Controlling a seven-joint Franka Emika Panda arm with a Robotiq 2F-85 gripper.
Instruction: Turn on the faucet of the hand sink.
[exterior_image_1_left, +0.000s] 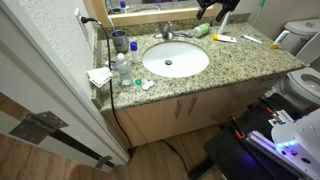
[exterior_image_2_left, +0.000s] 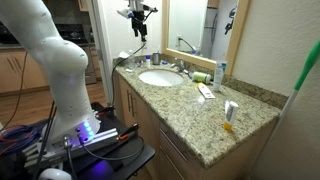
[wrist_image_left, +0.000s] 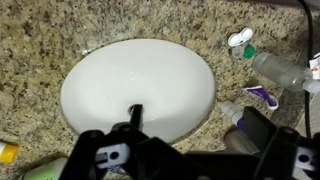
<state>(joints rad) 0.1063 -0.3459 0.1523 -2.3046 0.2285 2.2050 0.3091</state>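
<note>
Faucet: chrome, standing at the back rim of the hand sink, between basin and mirror, lever untouched, with no water seen in the white oval bowl, which is set in the speckled granite top. Gripper: in both exterior views it hangs in the air above the back of the counter, well apart from the faucet, fingers spread and holding nothing. Noted beyond: a clear bottle on the counter just beside the basin, and a white toilet past the counter's far end
</note>
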